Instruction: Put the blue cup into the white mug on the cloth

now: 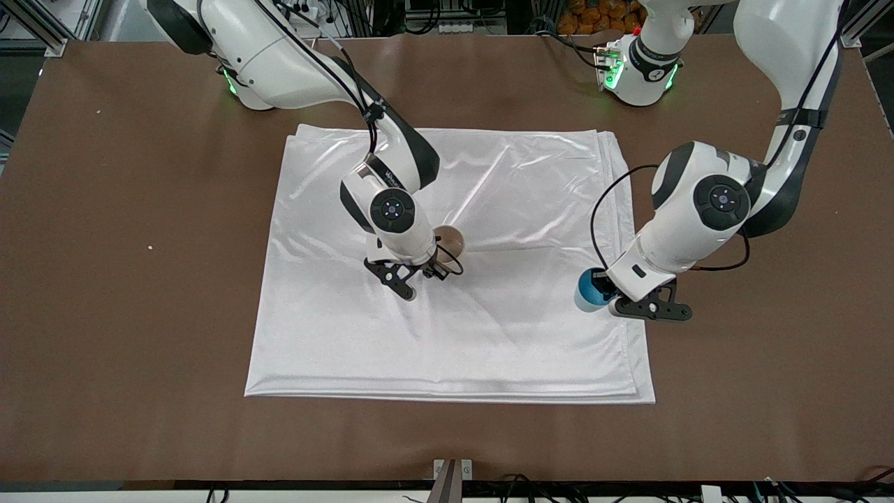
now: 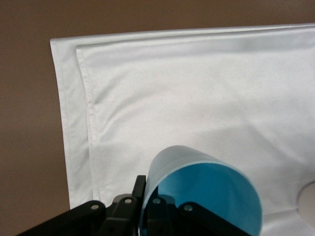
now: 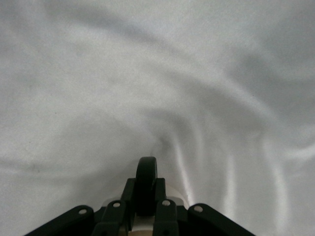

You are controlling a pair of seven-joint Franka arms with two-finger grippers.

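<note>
The left gripper (image 1: 614, 297) is clamped on the blue cup's (image 1: 589, 291) rim over the cloth's (image 1: 489, 335) edge; its wrist view shows the bright interior. Mid-cloth, the right gripper (image 1: 429, 269) pinches the white mug's (image 1: 449, 243) black handle (image 3: 146, 184).

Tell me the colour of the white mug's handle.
Black; the white mug's loop handle shows best in the right wrist view.

Your right arm reaches from its base toward the table's middle, wrist angled downward; the right gripper (image 1: 427, 269) is low, fingers (image 3: 129, 196) closed on a black loop handle (image 3: 146, 184). Your left arm bends at the elbow, wrist tilted; the left gripper (image 1: 606, 293) is clamped on the blue cup (image 1: 588, 291) wall.
</note>
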